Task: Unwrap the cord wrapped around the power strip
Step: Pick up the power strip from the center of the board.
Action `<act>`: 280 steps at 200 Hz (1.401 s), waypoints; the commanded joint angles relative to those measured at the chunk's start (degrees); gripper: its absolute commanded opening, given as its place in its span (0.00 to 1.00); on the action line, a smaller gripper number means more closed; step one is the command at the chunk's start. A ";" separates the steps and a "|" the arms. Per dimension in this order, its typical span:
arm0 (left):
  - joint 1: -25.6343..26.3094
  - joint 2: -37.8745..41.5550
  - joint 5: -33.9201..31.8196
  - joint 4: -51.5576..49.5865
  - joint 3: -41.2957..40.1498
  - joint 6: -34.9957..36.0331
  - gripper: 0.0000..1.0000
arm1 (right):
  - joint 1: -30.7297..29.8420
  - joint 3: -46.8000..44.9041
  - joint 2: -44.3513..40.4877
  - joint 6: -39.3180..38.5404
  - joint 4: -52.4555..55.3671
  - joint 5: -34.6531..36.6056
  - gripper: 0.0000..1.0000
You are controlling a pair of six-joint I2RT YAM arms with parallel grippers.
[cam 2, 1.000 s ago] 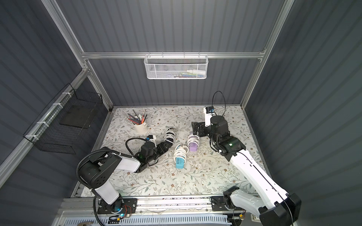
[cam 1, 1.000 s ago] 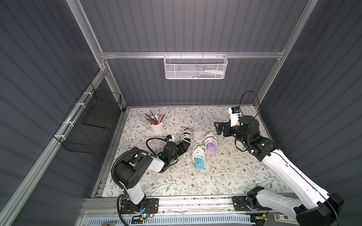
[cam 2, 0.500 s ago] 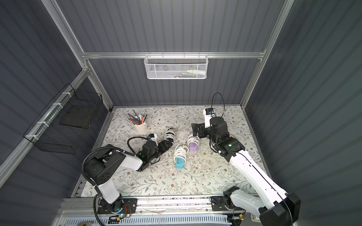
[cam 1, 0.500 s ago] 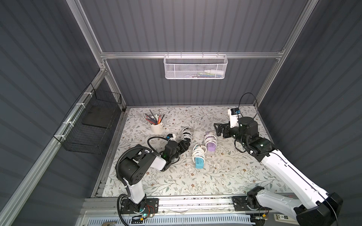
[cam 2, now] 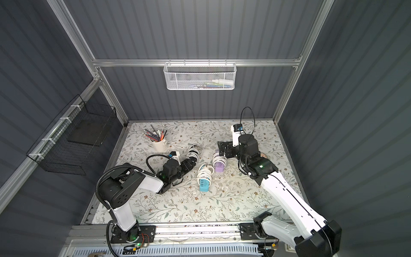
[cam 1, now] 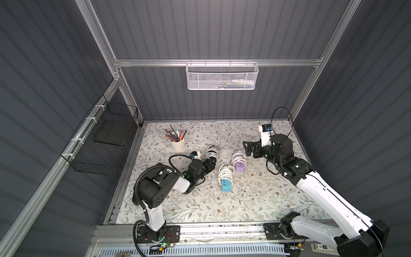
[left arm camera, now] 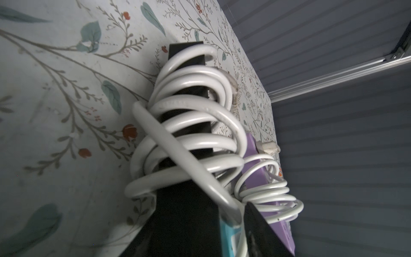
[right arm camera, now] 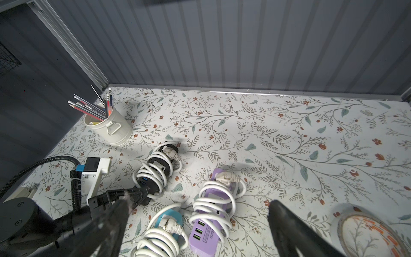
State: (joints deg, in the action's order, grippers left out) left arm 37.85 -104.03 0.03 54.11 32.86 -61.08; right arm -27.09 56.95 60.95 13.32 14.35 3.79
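As left fingers [right arm camera: 133, 197] creep forward, power strip [right arm camera: 145, 182] unmoved

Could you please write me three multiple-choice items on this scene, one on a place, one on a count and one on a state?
1. Which strip is the left gripper at?
A. black strip
B. blue strip
C. purple strip

2. How many strips have a cord wound round them?
A. two
B. three
C. four

3. The right gripper is:
A. open and empty
B. shut on the purple strip
C. shut on the blue strip

Answers:
1 A, its fingertips are at the black strip's end in the right wrist view.
2 B, black, blue and purple each carry white coils.
3 A, its fingers stand wide apart, gripping nothing.
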 commanded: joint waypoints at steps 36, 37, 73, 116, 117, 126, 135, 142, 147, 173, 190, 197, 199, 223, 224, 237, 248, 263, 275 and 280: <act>0.21 -0.06 0.44 6.68 -3.62 -0.53 0.75 | 0.20 -0.98 -0.39 0.79 -1.43 -0.70 0.99; 0.21 -0.09 0.47 6.83 -3.65 -0.53 0.75 | 0.24 -0.97 -0.39 0.81 -1.43 -0.71 0.99; 0.21 -0.32 0.37 9.51 -5.99 -0.78 0.73 | 0.26 -1.05 -0.62 0.86 -1.51 -0.42 0.99; 0.21 -3.04 -0.28 13.71 -6.54 -1.80 0.65 | 0.21 -1.01 -0.44 1.35 -1.81 -0.97 0.99; 0.21 -3.07 -0.29 13.82 -6.52 -1.82 0.65 | 0.25 -1.03 -0.42 1.31 -1.80 -1.02 0.99; 0.21 -3.54 -0.38 14.02 -6.32 -1.75 0.63 | 0.21 -1.05 -0.54 1.32 -1.86 -1.07 0.99; 0.21 -4.05 -0.46 14.16 -6.05 -1.70 0.63 | 0.20 -1.14 -0.72 1.33 -1.80 -0.99 0.99; 0.21 -4.39 -0.60 14.25 -5.77 -1.62 0.62 | 0.25 -1.29 -0.83 1.18 -1.78 -0.81 0.99; 0.21 -4.65 -0.48 14.27 -5.51 -1.55 0.62 | 0.23 -1.29 -0.91 1.01 -1.70 -0.79 0.99; 0.21 -5.46 -0.98 14.72 -4.55 -1.40 0.61 | 0.25 -1.58 -1.15 1.01 -1.58 -0.68 0.99; 0.21 -5.60 -1.28 13.96 -3.68 -1.01 0.61 | 0.24 -1.83 -1.27 1.12 -1.78 -0.78 0.99; 0.21 -5.65 -1.23 13.84 -3.34 -0.97 0.61 | 0.27 -1.85 -1.27 1.24 -1.78 -0.80 0.99; 0.21 -5.59 -1.26 13.77 -3.29 -0.91 0.61 | 0.21 -1.89 -1.27 1.22 -1.76 -0.74 0.99; 0.21 -5.84 -1.51 12.84 -2.35 -0.44 0.59 | 0.23 -1.93 -1.29 1.01 -1.87 -0.70 0.99; 0.21 -5.84 -1.56 12.85 -2.31 -0.44 0.59 | 0.21 -1.97 -1.32 1.01 -1.87 -0.67 0.99; 0.23 -6.15 -1.70 12.86 -2.13 -0.44 0.58 | 0.20 -2.04 -1.33 1.06 -1.93 -0.71 0.99; 0.21 -6.43 -1.64 12.61 -1.82 -0.34 0.51 | 0.27 -2.14 -1.36 1.00 -1.91 -0.69 0.99; 0.21 -6.74 -1.31 12.39 -1.45 -0.18 0.38 | 0.20 -2.21 -1.45 1.00 -1.92 -0.62 0.99; 0.21 -6.99 -1.18 12.25 -1.31 -0.17 0.25 | 0.25 -2.33 -1.53 1.00 -1.94 -0.58 0.99; 0.21 -7.05 -1.09 12.17 -1.31 -0.10 0.19 | 0.22 -2.35 -1.56 1.02 -1.99 -0.64 0.99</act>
State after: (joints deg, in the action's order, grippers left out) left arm 37.82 -109.95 -0.60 66.50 30.39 -62.24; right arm -27.05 55.35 60.36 14.15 13.30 3.16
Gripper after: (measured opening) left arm 0.308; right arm 0.991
